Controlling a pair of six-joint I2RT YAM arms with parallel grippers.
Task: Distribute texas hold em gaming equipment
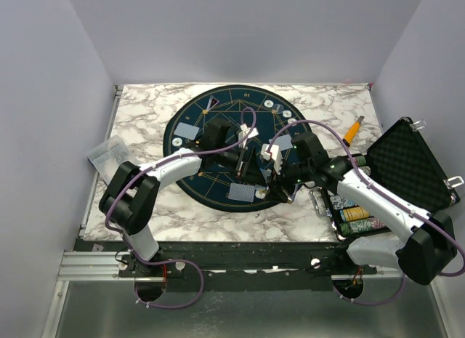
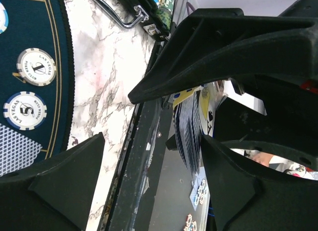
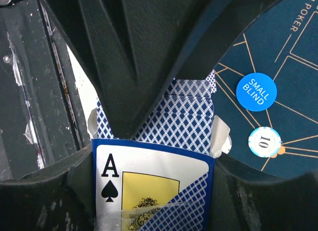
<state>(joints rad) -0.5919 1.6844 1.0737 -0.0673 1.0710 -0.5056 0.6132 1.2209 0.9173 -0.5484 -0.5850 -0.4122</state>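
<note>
One card deck (image 3: 164, 121) sits gripped inside the right end effector (image 3: 154, 198).

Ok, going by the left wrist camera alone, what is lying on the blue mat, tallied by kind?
Whitish poker chips, marked 1 and 5: 2
Face-down card, partly in view: 1
Round piece cut off at the frame's edge, kind unclear: 1
Total: 4

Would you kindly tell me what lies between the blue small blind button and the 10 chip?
Nothing: only bare dark mat with thin gold lines separates the small blind button from the 10 chip, seen in the right wrist view.
</note>
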